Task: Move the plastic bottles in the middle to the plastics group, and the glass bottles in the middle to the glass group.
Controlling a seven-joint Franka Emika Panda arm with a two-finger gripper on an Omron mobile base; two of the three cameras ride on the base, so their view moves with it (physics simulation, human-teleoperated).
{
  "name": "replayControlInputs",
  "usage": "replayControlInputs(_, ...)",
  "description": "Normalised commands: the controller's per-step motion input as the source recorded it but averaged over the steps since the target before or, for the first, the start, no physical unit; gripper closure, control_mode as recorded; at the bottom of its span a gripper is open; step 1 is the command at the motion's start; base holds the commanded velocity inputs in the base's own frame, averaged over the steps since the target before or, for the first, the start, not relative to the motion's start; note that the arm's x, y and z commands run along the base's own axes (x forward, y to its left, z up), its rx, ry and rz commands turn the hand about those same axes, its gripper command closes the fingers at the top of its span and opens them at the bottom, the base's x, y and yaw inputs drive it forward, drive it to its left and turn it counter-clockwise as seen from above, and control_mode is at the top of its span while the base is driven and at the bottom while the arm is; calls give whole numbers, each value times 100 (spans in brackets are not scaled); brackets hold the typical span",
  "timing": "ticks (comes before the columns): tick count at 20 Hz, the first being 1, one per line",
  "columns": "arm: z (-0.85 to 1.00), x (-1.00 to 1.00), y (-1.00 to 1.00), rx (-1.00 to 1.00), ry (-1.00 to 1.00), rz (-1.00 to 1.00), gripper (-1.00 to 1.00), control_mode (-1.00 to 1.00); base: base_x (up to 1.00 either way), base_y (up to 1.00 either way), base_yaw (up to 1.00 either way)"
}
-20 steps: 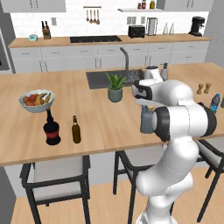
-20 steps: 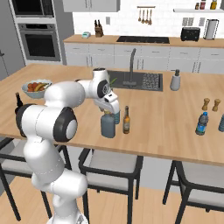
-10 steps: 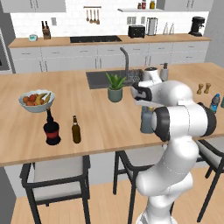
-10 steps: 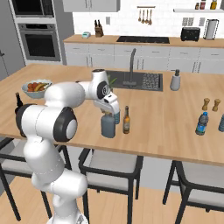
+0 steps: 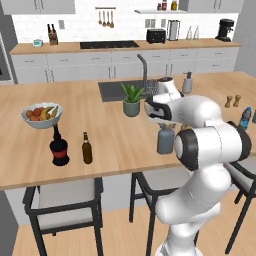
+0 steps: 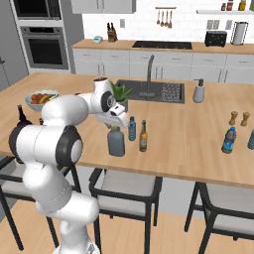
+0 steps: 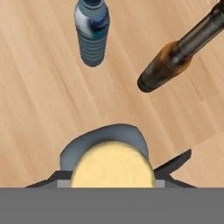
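While the light-blue bottle [image 6: 132, 128] and amber bottle [image 6: 143, 136] stand mid-worktop [image 6: 198, 134], nothing appears sorted; the jaws hold the grey-blue bottle, moving it left.

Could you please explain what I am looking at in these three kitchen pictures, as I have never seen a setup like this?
This is a rendered kitchen with a white robot arm on a driving base. Two pictures come from cameras on the base, behind the arm to its left and right. The third comes from a camera on the hand, looking straight down.

On the wooden island the hand hangs over a squat grey-blue bottle with a tan stopper. Beside it stand a slim light-blue bottle and an amber bottle. To the left are a black bottle with a red label, a dark brown bottle and a fruit bowl. To the right stands a deeper-blue bottle.

The fingers are shut on the grey-blue bottle.
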Motion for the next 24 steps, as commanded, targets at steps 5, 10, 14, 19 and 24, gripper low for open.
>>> replayControlInputs(5, 17, -28, 81, -3, -4, 9, 100, -100, 0, 0, 0)
replayControlInputs(10, 6, 6, 80, -4, -7, 0, 100, -100, 0, 0, 0)
replayControlInputs(14, 0, 27, 73, -1, -1, 0, 100, -100, 0, 0, 0)
replayControlInputs(19, 0, 26, 72, 0, 0, 0, 100, -100, 0, 0, 0)
replayControlInputs(24, 2, 17, 70, 0, 0, 0, 100, -100, 0, 0, 0)
